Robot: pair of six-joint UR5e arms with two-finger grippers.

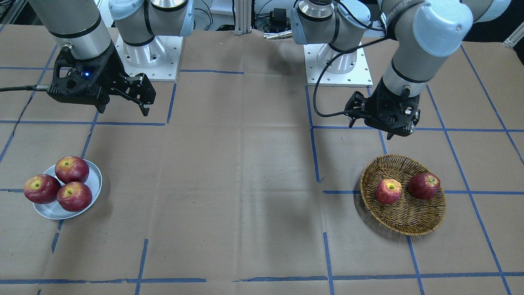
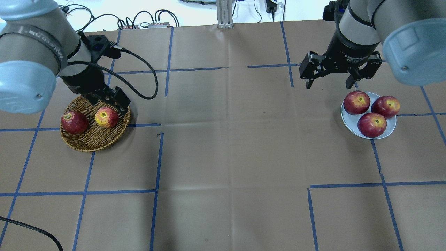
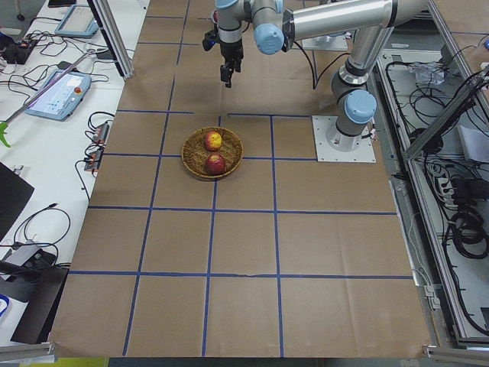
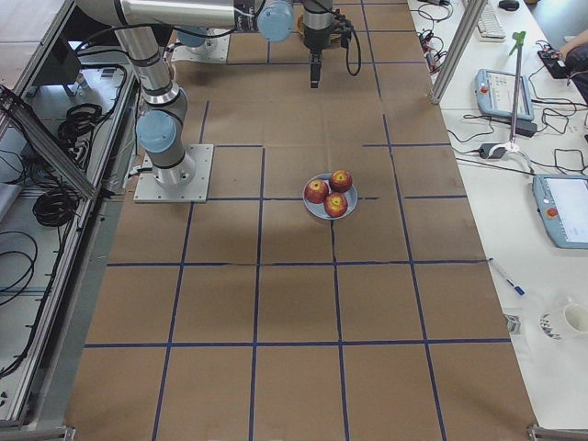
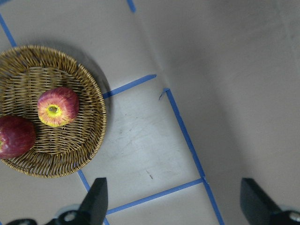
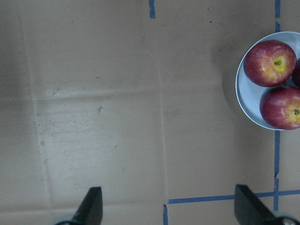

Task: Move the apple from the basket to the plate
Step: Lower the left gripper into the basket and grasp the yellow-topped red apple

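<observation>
The pinkish-red apple (image 2: 106,117) with a yellow-green stem patch lies in the wicker basket (image 2: 91,142) beside a darker apple (image 2: 74,122); it also shows in the left wrist view (image 5: 57,106) and the front view (image 1: 388,191). My left gripper (image 2: 106,103) hangs open and empty above bare table beside the basket; in its wrist view (image 5: 173,190) the jaws stand wide apart to the right of the basket (image 5: 91,140). The grey-white plate (image 2: 350,120) holds three dark red apples. My right gripper (image 2: 329,83) is open and empty, just beyond the plate.
The three apples on the plate (image 1: 48,210) fill most of it, as the right wrist view also shows at the plate's rim (image 6: 244,101). Blue tape lines cross the brown cardboard table cover. Both arm bases stand at the table's robot side.
</observation>
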